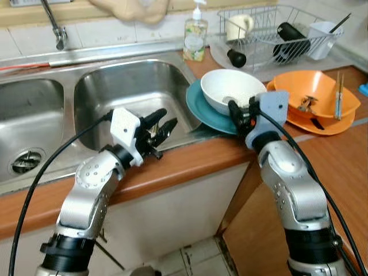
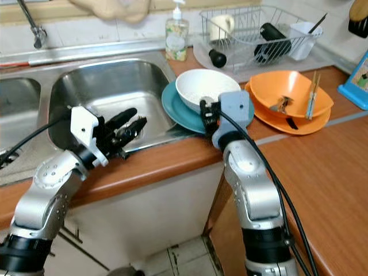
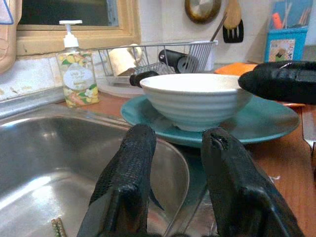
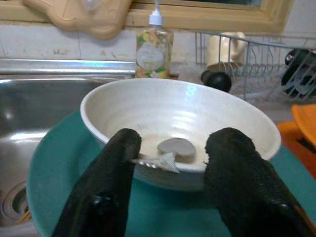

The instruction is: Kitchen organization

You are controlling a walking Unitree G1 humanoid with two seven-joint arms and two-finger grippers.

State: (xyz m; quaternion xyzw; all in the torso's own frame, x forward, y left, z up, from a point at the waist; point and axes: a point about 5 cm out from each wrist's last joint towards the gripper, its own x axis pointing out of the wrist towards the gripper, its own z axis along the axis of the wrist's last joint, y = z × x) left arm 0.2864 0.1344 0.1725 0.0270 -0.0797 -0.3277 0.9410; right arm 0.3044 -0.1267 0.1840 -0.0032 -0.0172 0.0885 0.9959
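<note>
White ceramic bowl on teal plate: rigid, slick, breakable; spoon inside. Grip near rim. Right gripper fingers spread there; left gripper spread over sink.

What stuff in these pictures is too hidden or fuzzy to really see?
- Utensils in the orange bowl: too small in the eye views to name each one.
- Dark item in the dish rack: the wires partly cover it.
- Soap bottle label: too blurry to read in the left wrist view.
- Right tool: its fingertips hide part of the white bowl rim.
</note>
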